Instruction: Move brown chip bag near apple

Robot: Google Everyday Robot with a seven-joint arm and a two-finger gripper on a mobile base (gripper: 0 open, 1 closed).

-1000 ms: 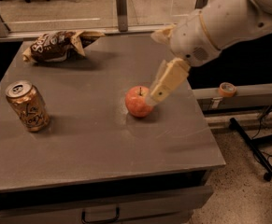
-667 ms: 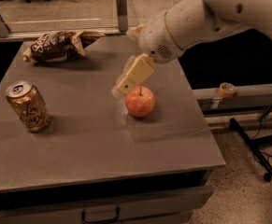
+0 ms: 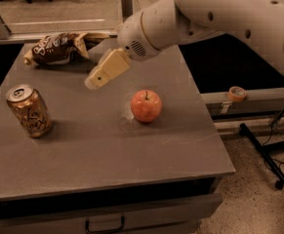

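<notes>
The brown chip bag (image 3: pixel 58 48) lies crumpled at the far left corner of the grey table (image 3: pixel 107 150), dark brown with white lettering and tan ends. The red-pink apple (image 3: pixel 146 106) stands upright near the table's middle right. My gripper (image 3: pixel 93 80) hangs above the table between the two, left of and behind the apple, right of and in front of the bag. It touches neither. The white arm reaches in from the upper right.
A gold-tan drink can (image 3: pixel 29 111) stands at the table's left side. A drawer with a handle (image 3: pixel 105 224) is under the front edge. A roll of tape (image 3: pixel 236 92) sits on a ledge to the right, and a black stand's legs (image 3: pixel 268 155) lie on the floor.
The arm has swung left across the table, from beside the apple's right to the space between apple and chip bag. The apple, bag and can have not moved.
</notes>
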